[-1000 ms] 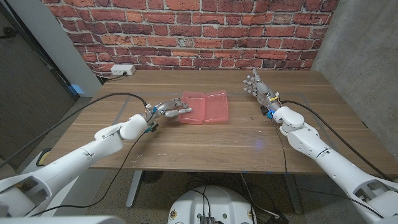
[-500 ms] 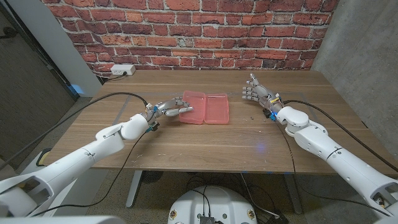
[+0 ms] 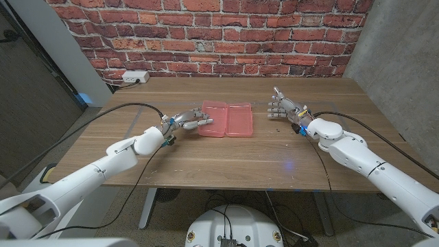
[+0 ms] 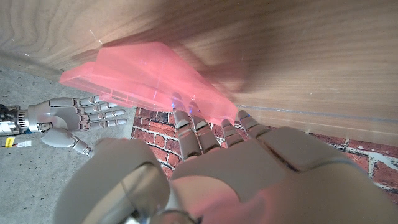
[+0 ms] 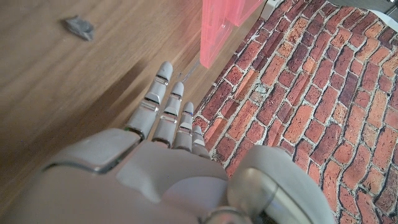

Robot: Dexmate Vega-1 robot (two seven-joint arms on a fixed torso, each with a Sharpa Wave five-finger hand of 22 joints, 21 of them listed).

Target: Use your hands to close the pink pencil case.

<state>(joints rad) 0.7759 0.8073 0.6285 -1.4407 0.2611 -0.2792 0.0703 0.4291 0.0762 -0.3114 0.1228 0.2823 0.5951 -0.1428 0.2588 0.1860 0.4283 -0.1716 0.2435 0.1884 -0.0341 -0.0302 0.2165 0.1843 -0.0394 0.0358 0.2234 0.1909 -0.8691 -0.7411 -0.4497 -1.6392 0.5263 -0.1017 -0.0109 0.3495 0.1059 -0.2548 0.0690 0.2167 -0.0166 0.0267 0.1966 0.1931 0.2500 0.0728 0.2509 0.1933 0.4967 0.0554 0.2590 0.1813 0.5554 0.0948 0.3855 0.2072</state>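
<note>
I am at the approach step: the pink pencil case point(image 3: 225, 119) lies open, both halves spread flat side by side, just above the middle of the head view on the wooden table point(image 3: 226, 154). Its long axis runs across the picture, left to right, the hinge line crossing it from near edge to far edge, and both shells face up.

My left hand point(image 3: 186, 121) sits left of centre in that view, fingers extended toward the case's left half, their tips at or over its left rim. In the left wrist view my fingers point(image 4: 198, 127) overlap the pink edge, but I cannot tell whether they touch it. The hand holds nothing.

My right hand point(image 3: 280, 106) stands to the right of centre, near the case's right half but apart from it, fingers straight and loosely together, pointing left toward the case, holding nothing. In the right wrist view the fingers point(image 5: 163, 111) point past the pink shell at the upper middle of the frame.

Next, I judge, one hand must get fingertips under one half's outer rim and fold it over the hinge while the other steadies the opposite half, or the light case may slide.
</note>
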